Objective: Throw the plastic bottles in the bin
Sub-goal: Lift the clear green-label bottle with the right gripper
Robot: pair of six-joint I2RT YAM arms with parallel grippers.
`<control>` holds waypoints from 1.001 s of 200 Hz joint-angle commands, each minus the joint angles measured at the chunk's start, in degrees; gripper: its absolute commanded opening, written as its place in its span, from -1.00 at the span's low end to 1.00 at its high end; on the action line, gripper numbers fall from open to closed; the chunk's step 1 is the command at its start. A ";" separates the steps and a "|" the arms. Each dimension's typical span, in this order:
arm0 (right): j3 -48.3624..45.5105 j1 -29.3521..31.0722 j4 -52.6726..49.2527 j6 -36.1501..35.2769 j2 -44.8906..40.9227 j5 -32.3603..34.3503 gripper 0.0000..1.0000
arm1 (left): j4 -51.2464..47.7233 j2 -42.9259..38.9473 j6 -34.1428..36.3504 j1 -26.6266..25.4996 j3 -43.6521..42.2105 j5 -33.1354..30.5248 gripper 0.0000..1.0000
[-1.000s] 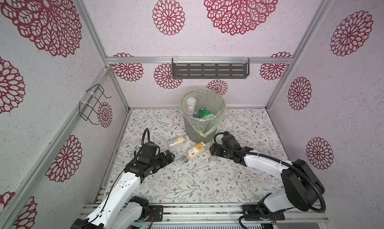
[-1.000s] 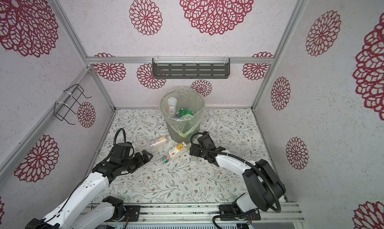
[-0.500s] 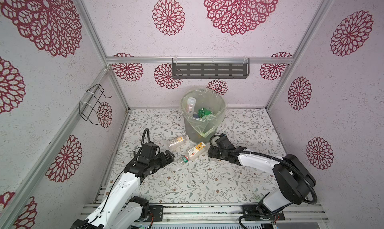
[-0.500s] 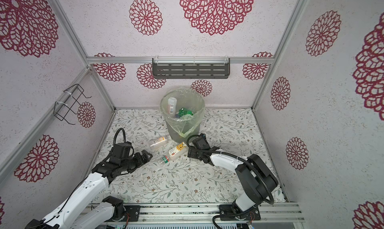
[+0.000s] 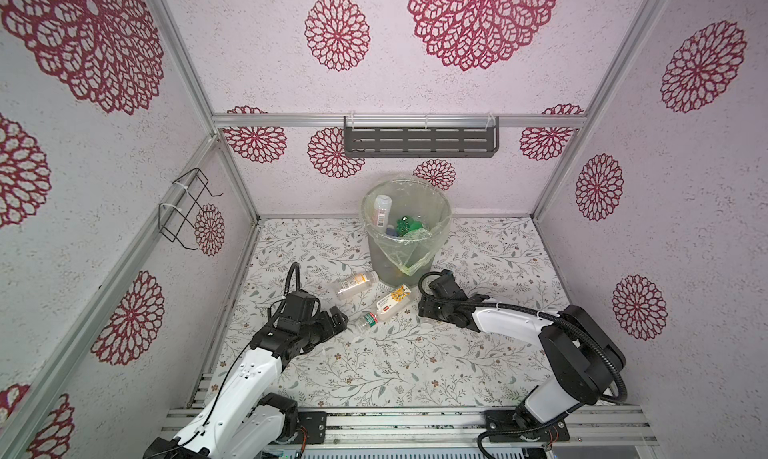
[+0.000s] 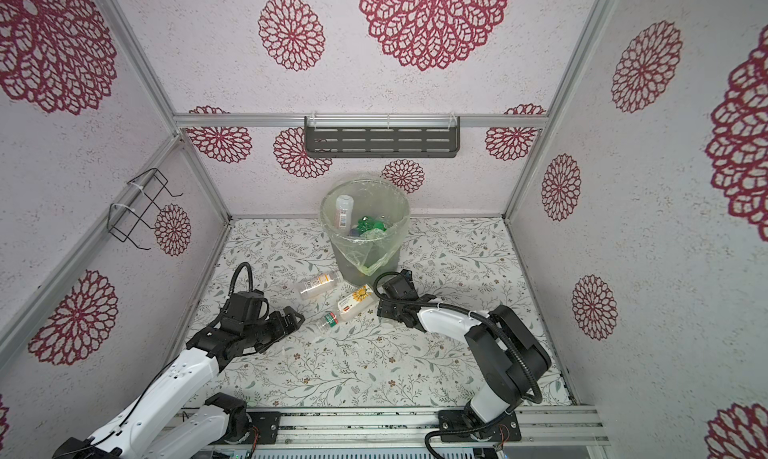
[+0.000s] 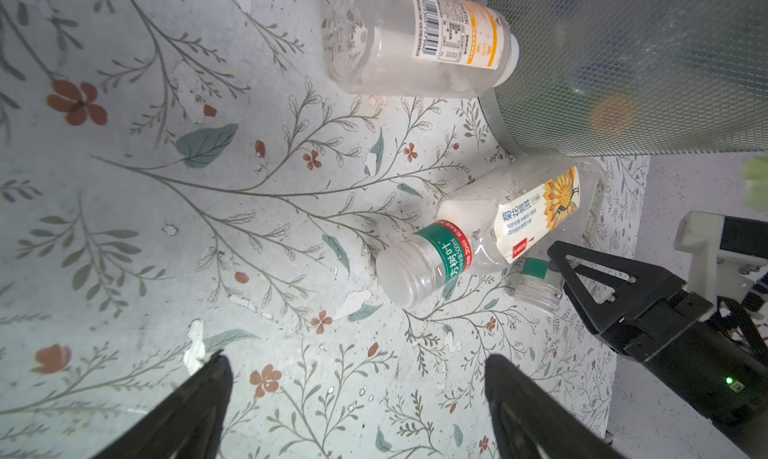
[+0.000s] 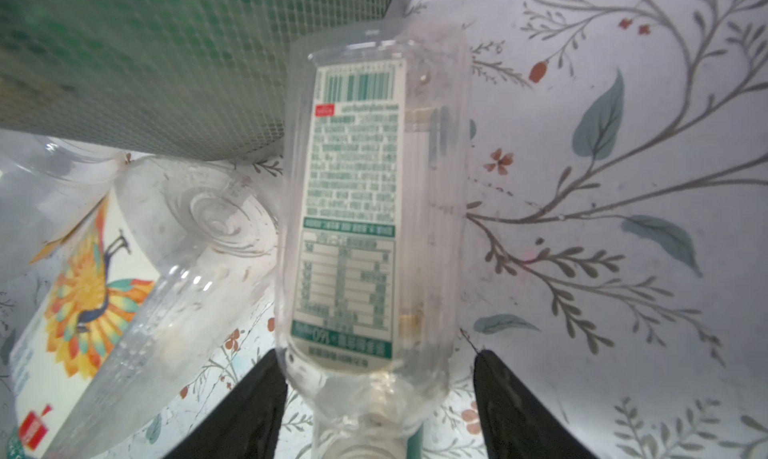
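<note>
**Plastic bottles (image 5: 388, 305): three lie outside, and my right arm is on the nearest**

The bin (image 5: 376, 253) stands at the back of the floor (image 5: 415, 365). Several bottles are already inside it, and a loose flap of its bag (image 5: 409, 255) hangs over the near rim. It is far taller than anything I have to lift, so I judge that the carry must go well up before it goes across.

Three bottles lie on their sides at its foot. The orange-label bottle (image 5: 356, 284) is off to the left and the peacock-label bottle (image 5: 390, 303) is in the middle. The green-label bottle (image 8: 353, 186) lies just beside the bin wall and seems to touch the peacock one's base.

My right gripper (image 8: 376, 353) straddles the green-label bottle's shoulder. One finger (image 8: 257, 394) is against the plastic, while a strip of floor shows between the bottle and the other finger, so nothing is pinched yet. My left gripper (image 7: 356, 357) is spread wide and empty, facing the peacock bottle's capped end.

To do this well, I should grip the shoulder rather than the sloping neck, where the fingers could slide off. The clear plastic looks thin, so I want a firm squeeze but not a crushing one. I should lift straight up, so the neighbouring bottle is not dragged or sent rolling. My left arm should hold back until the right arm clears the rim.
</note>
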 commanded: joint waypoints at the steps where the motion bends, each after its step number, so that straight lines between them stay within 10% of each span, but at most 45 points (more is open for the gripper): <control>1: 0.75 0.34 0.93 0.81 0.42 0.10 0.36 | 1.47 -0.66 0.53 -0.36 -0.17 -0.59 0.95; 43: 0.97 0.35 1.03 0.35 1.18 -0.69 0.02 | 1.47 -0.65 0.59 -0.38 0.03 -0.59 0.94; 200: -2.43 0.35 2.62 -2.38 -7.02 -1.66 -0.14 | 1.20 -0.40 0.34 -0.37 0.51 -0.59 0.95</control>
